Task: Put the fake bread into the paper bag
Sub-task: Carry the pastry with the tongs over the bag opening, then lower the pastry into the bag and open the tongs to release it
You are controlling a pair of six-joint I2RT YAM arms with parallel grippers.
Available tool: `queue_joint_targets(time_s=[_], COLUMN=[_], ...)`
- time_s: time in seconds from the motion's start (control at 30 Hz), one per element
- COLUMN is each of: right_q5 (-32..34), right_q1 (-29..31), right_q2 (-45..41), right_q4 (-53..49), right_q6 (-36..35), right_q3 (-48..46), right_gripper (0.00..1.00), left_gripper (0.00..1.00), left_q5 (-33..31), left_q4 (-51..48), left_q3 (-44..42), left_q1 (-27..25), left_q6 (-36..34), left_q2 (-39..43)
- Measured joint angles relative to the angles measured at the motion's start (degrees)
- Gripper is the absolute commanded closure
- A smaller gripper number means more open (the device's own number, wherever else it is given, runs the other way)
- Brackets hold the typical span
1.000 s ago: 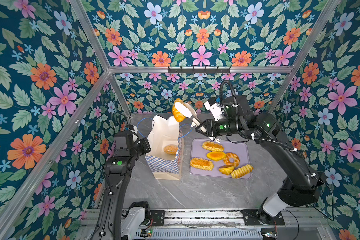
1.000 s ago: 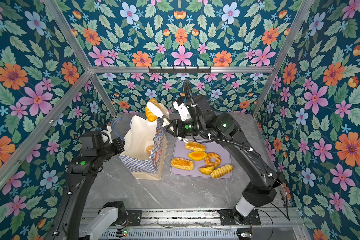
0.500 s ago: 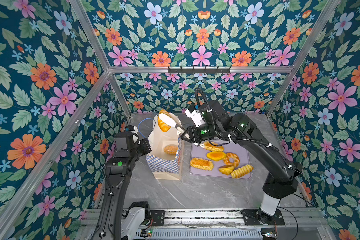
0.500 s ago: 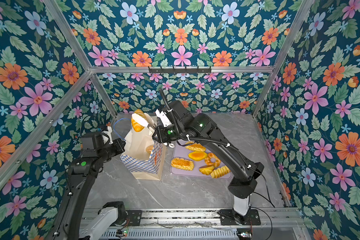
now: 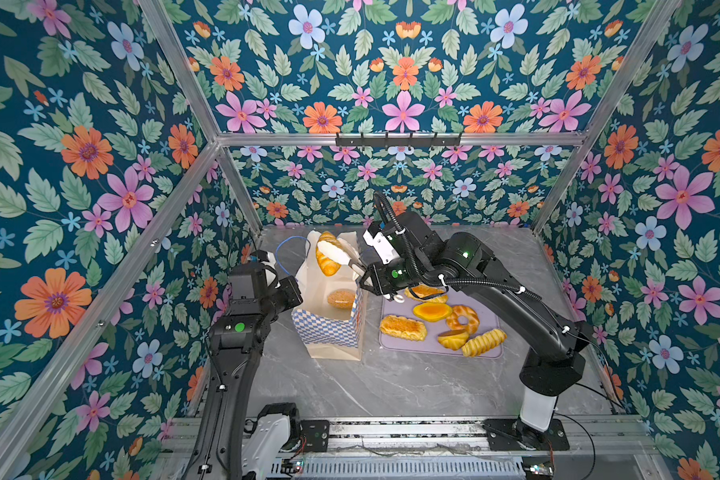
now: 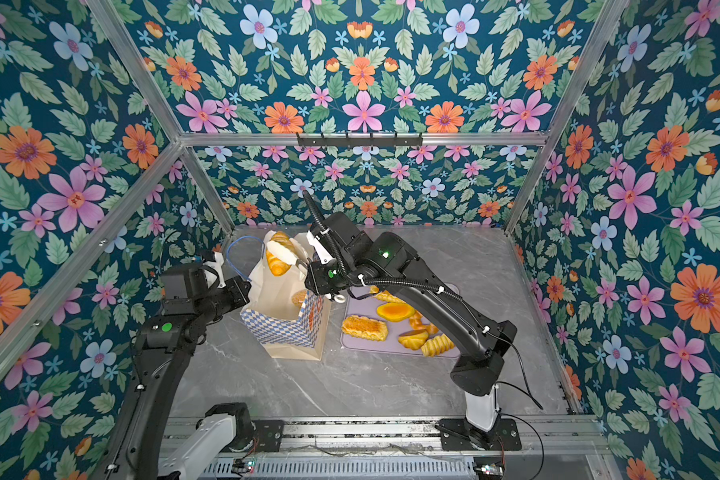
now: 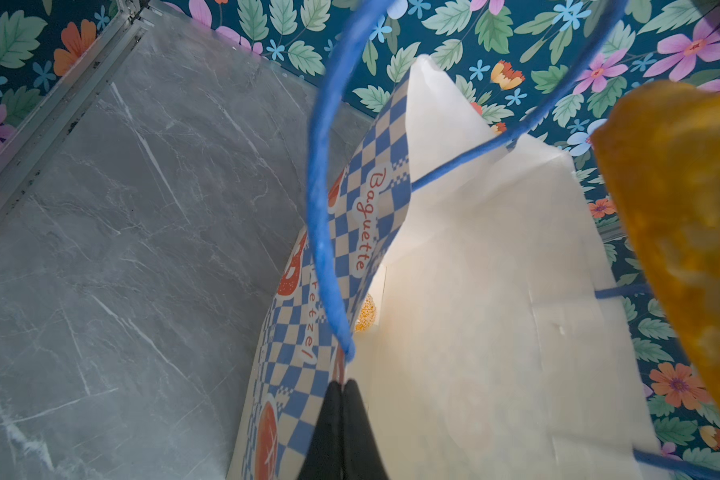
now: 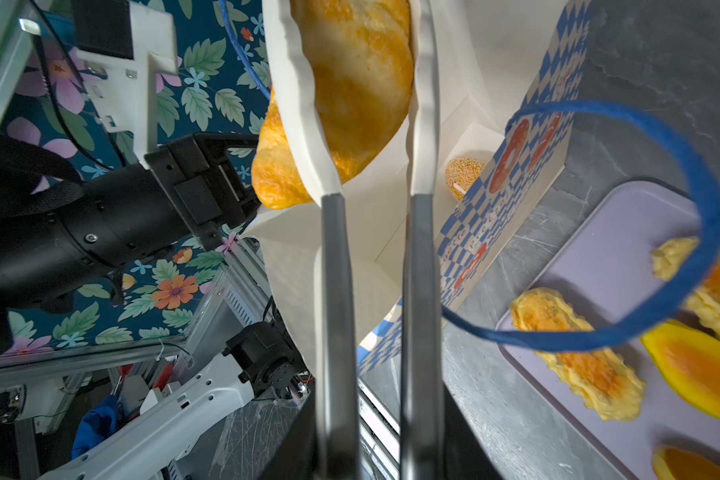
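Observation:
A golden croissant-shaped piece of fake bread (image 5: 326, 262) (image 6: 276, 261) hangs over the open mouth of the paper bag (image 5: 329, 332) (image 6: 283, 330), gripped between the white tips of the tongs in my right gripper (image 5: 334, 252) (image 8: 360, 41). A sesame bun (image 5: 341, 298) (image 7: 366, 311) lies inside the bag. My left gripper (image 7: 344, 384) (image 5: 299, 289) is shut on the bag's left rim, just below a blue cord handle (image 7: 321, 166). Several more pastries (image 5: 403, 327) lie on the lilac tray (image 5: 412, 348).
The tray (image 6: 360, 347) sits right of the bag, partly under my right forearm (image 5: 512, 303). The bag's other blue handle (image 8: 682, 266) loops near the tongs. Floral walls and aluminium posts close in the grey marble table (image 5: 391, 386).
My right gripper has carried the bread leftward from the bag's right edge, then down toward the bag's mouth. The left arm and the bag have stayed put.

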State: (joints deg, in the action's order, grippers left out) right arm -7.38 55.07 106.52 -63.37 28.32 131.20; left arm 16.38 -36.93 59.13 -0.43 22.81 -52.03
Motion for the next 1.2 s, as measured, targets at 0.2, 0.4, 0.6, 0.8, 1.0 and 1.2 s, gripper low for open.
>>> queue_joint_targets(time_s=[0.2, 0.4, 0.6, 0.8, 1.0, 1.2], right_q5=[0.55, 1.55, 2.08, 2.71, 3.02, 3.02], right_q1=[0.22, 0.5, 1.03, 1.22, 1.25, 1.36], right_q2=[0.24, 0.7, 0.83, 0.83, 0.83, 0.83], right_q4=[-0.35, -1.62, -2.43, -2.45, -2.4, -2.36], right_q6=[-0.02, -0.2, -0.44, -1.05, -1.27, -1.42], right_q3=[-0.79, -1.53, -1.86, -1.9, -1.9, -1.86], right_gripper=[0.65, 0.64, 0.6, 0.57, 0.51, 0.5], left_gripper=[0.98, 0.98, 0.98, 0.98, 0.98, 0.97], left_q5=[0.0, 0.0, 0.0, 0.0, 0.0, 0.0], left_q4=[0.0, 0.0, 0.0, -0.02, -0.11, -0.15], left_q3=[0.04, 0.07, 0.15, 0.15, 0.15, 0.15], left_q1=[0.0, 0.0, 0.0, 0.0, 0.0, 0.0], left_q6=[0.0, 0.0, 0.0, 0.0, 0.0, 0.0], left_q2=[-0.11, -0.22, -0.22, -0.11, -0.07, 0.11])
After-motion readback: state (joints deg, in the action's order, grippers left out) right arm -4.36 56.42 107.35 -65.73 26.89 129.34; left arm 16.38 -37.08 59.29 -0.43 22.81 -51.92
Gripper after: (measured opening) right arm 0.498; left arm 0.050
